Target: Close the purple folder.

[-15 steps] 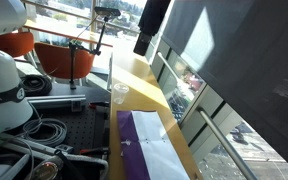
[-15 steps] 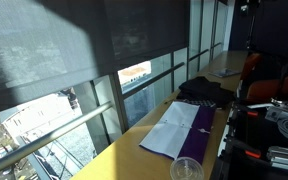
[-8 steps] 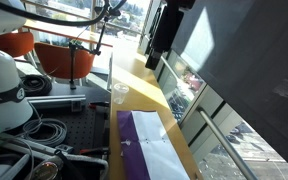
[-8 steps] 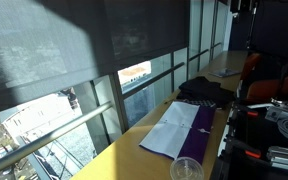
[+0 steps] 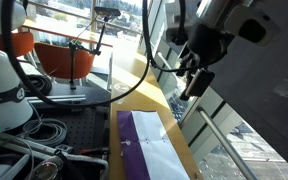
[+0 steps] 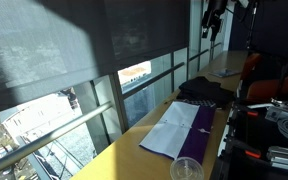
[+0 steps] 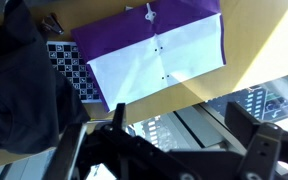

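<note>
Up high, the gripper (image 5: 192, 86) hung with its fingers wide apart, while the purple folder (image 5: 140, 138) lay open and flat on the yellow table (image 5: 147, 95), its white paper (image 5: 166, 158) by the window edge.

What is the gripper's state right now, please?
Gripper: open, holding nothing, up above the purple folder.

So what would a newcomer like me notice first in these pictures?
The purple folder lies open on the yellow ledge, with its white sheets showing. The gripper hangs high over the ledge, jaws apart, in front of the tall windows. A black cloth lies bunched on the ledge beside the folder.
</note>
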{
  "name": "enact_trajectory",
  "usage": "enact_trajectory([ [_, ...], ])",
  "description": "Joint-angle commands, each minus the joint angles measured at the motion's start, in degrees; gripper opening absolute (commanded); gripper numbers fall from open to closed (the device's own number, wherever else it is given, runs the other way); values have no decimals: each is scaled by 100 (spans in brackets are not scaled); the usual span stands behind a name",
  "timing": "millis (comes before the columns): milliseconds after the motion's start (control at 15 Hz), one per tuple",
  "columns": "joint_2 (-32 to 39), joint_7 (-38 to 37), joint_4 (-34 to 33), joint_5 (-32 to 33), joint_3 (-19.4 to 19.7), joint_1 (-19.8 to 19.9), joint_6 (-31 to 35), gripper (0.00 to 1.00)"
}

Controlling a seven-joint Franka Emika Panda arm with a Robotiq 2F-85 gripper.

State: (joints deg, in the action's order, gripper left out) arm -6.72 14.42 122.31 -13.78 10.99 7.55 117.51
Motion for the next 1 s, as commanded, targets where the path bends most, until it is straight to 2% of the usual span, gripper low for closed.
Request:
enact_trajectory([
  [0,1179,629,-834,-789,82,43,-57,100],
  [333,2625,698,-1611,-1107,-196,352,74,100],
  [933,4948,689,-3108,-926,-804,1029,617,100],
])
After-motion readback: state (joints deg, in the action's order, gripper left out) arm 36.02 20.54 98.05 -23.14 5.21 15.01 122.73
